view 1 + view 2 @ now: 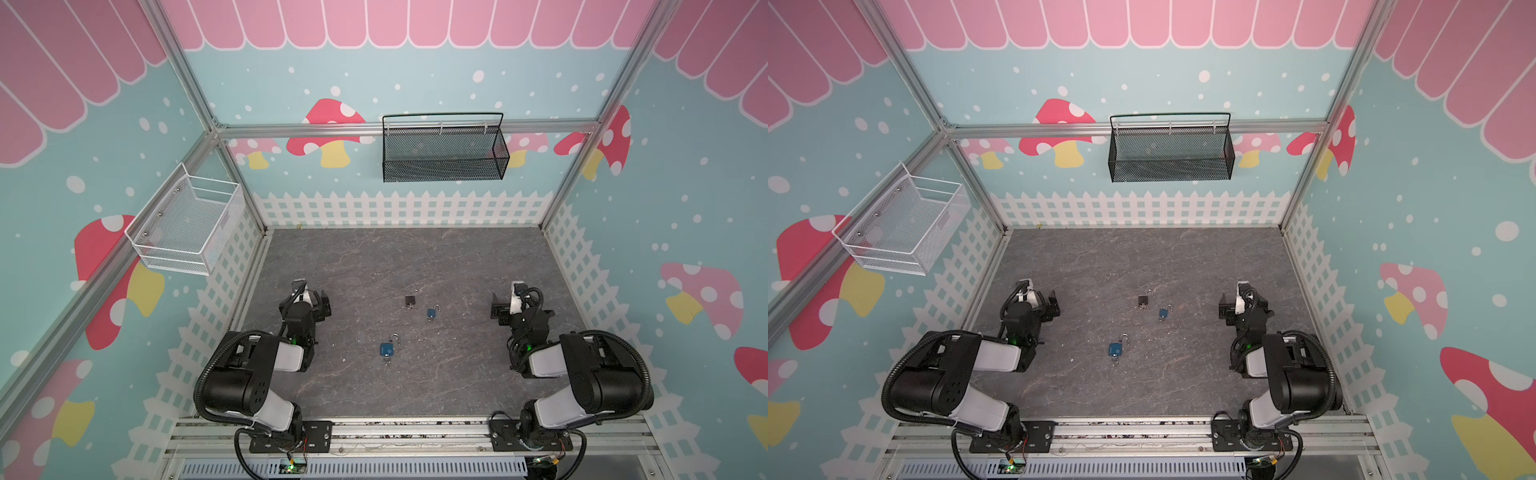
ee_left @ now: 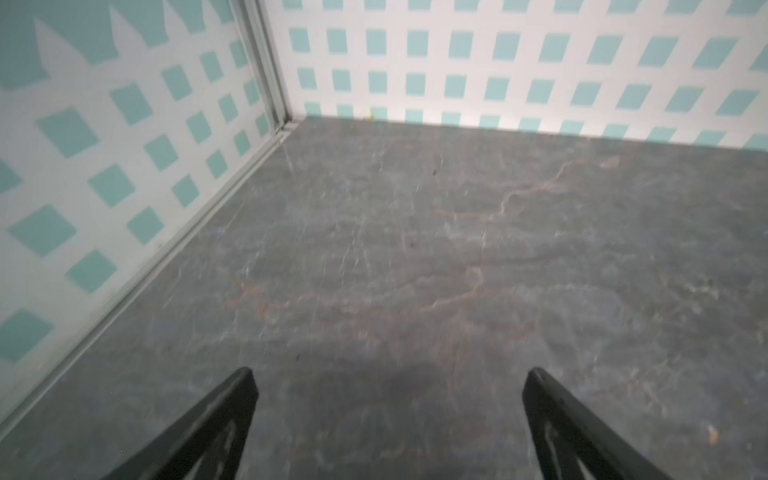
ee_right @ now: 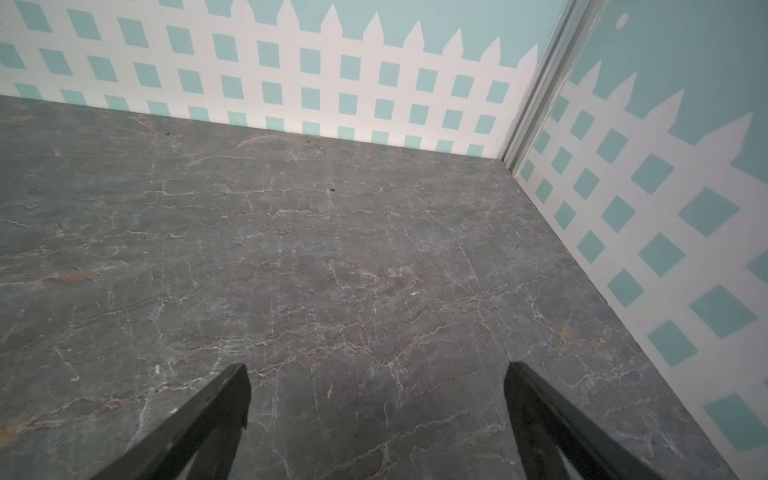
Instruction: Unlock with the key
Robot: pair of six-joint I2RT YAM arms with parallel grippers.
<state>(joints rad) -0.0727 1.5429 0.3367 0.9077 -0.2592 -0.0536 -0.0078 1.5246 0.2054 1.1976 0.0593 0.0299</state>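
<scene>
Nearest the lens, the left arm [image 1: 241, 382] and the right arm [image 1: 602, 374] fold back over their mounts at the front edge of the counter [image 1: 374, 257]. Between them, out on the bare stone, the large blue padlock [image 1: 387, 349] lies flat.

The small blue padlock [image 1: 432, 312] lies near it, farther back and to its right. The black padlock [image 1: 410, 300] lies a little farther back again. The left hand [image 1: 323, 304] hangs well apart from the large blue padlock, to its left and farther back. The right hand [image 1: 496, 309] hangs well apart on its right, about as far back.

Both hands are released: each wrist view shows two fingers spread wide with only counter between them.

A small pale stub pokes from the large blue padlock's base, and I take it for the key [image 1: 387, 362]. Its shackle seems swung out to one side. The other two look the same, though all are too small to be sure.

If so, the unlocking looks finished, the hands are parked clear, and the next move calls for little beyond keeping away. If a shackle is in fact seated, one hand should pin that lock's body. The other should pinch the key's head and turn it, a fine, low grip on a tiny part.
</scene>
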